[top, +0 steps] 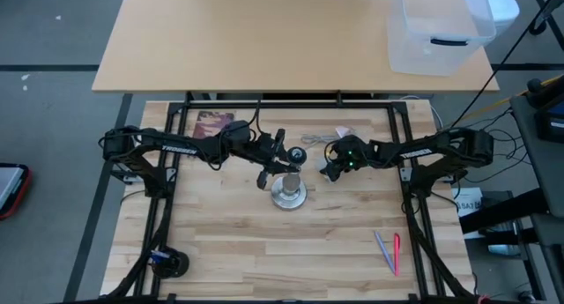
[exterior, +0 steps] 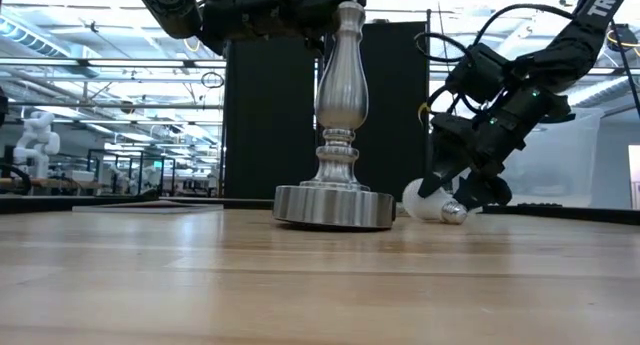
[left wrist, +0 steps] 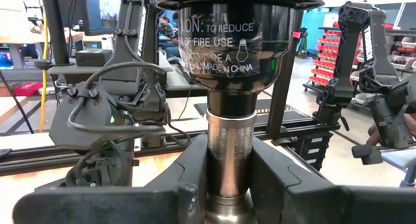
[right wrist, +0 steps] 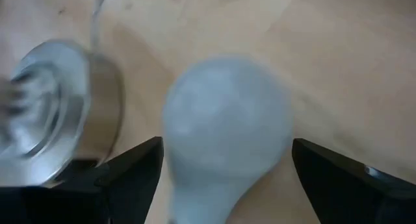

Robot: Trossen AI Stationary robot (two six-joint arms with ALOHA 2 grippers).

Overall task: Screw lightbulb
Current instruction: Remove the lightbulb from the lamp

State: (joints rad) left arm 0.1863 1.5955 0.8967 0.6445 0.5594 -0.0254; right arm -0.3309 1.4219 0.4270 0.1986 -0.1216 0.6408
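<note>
Right gripper point(right wrist: 224, 165) spread apart over lightbulb point(right wrist: 227, 130); left gripper point(left wrist: 229, 172) clamped on lamp stand point(exterior: 336, 135).
Bulb lay on its side on the wooden table point(exterior: 300, 285), just beside the stand's round base, between the right fingers point(right wrist: 130, 169), not gripped. Left fingers point(left wrist: 188, 165) pinched the stand's neck under the dark socket point(left wrist: 237, 36).

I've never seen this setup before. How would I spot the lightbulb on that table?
Find the silvery lamp stand near the middle of the wooden table, its stem held by the left gripper. Right beside its round base, under the open right gripper, the lightbulb lies on its side. It is the only frosted white globe there, with a grey metal screw base.
</note>
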